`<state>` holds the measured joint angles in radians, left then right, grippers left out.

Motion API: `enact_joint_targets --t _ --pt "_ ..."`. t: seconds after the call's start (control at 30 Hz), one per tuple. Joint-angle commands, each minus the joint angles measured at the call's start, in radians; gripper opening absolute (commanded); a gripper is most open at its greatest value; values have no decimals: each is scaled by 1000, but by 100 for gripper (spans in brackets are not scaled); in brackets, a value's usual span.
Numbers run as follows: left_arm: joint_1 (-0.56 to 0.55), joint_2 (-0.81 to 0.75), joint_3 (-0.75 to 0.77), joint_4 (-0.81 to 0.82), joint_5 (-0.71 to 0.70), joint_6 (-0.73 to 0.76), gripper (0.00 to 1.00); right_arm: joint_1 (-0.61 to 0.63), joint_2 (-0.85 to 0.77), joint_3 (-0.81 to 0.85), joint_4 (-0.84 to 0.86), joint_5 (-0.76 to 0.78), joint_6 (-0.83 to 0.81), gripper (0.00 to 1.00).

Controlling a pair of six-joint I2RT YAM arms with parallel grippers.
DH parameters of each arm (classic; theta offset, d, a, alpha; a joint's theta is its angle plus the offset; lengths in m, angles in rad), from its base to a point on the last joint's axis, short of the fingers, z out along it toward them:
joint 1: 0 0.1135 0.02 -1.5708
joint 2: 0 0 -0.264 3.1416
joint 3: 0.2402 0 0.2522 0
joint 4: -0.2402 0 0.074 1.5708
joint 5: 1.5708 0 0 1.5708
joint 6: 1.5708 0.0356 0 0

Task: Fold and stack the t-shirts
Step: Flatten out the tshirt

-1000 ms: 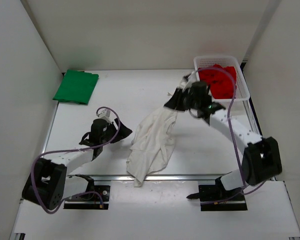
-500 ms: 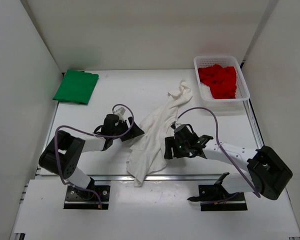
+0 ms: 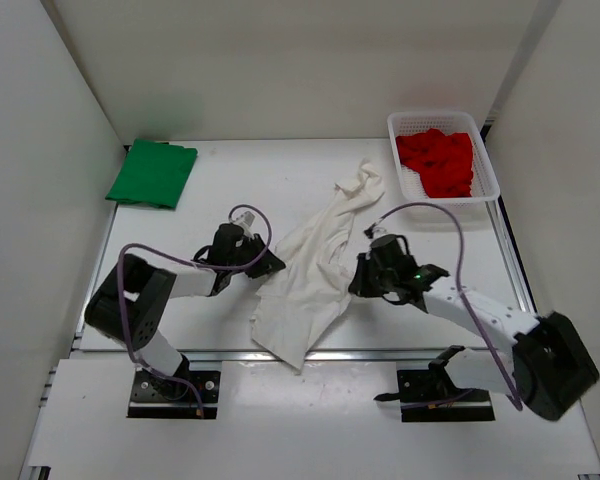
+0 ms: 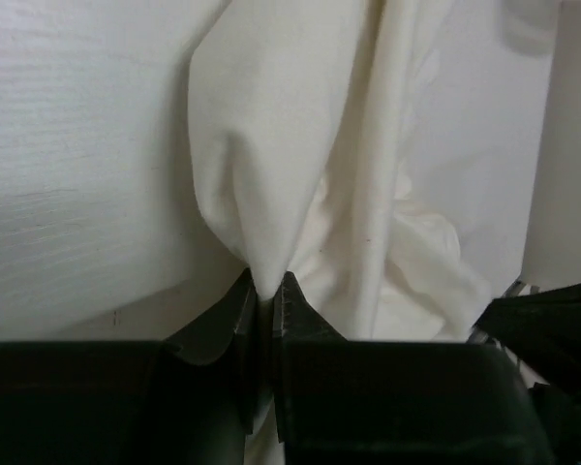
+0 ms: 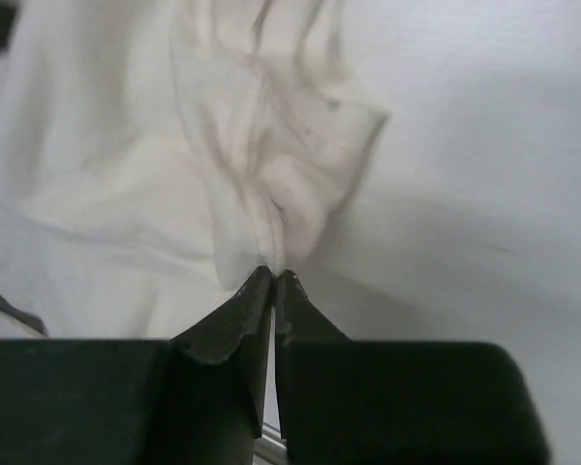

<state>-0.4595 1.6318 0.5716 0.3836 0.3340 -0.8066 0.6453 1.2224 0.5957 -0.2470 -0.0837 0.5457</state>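
1. Cloth of the white shirt (image 3: 315, 275) lies crumpled in a long slanting strip across the middle of the counter (image 3: 230, 190). One bunched end points toward the far right corner and the wider end reaches the near edge.
2. The left fingers (image 3: 265, 265) are at the shirt's left side, about halfway along it, low over the counter.
3. In the left wrist view, the left fingers (image 4: 244, 300) are clenched on a raised fold of the white shirt (image 4: 271, 145). The cloth rises to a peak right between the tips.
4. The right fingers (image 3: 365, 280) are at the shirt's right side, roughly level with the left ones, with the shirt between the two.
5. In the right wrist view, the right fingers (image 5: 254, 295) are clenched on a wrinkled ridge of the white shirt (image 5: 174, 174). Bare counter shows just to the right of the ridge.
6. The green shirt (image 3: 152, 173) lies folded flat in the far left corner, well apart from both arms.
7. The red shirt (image 3: 438, 162) sits crumpled inside the basket (image 3: 488, 190) in the far right corner.
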Motion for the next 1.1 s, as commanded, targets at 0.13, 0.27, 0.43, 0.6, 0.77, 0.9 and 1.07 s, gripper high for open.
enact_joint_targets --t 0.13,0.27,0.43,0.6,0.77,0.9,1.07 --pt "24 -390 -15 -97 -73 4 14 -363 -319 -17 -116 -59 -79 0" --pt "7 -489 -73 -167 -75 3 50 -484 -330 -23 -120 -129 -92 0" --pt "97 -469 -140 -206 -84 38 61 -552 -350 -16 -106 -123 -86 0" --pt "119 -446 -150 -270 -139 83 56 -507 -311 -31 -75 -145 -72 0" --pt "163 -559 -262 -302 -176 78 63 -455 -290 -39 -43 -140 -64 0" --pt "170 -634 -305 -374 -173 90 71 -461 -293 -43 -37 -165 -67 0" --pt "214 -763 -441 -243 -104 0 78 -431 -287 -54 -11 -166 -58 0"
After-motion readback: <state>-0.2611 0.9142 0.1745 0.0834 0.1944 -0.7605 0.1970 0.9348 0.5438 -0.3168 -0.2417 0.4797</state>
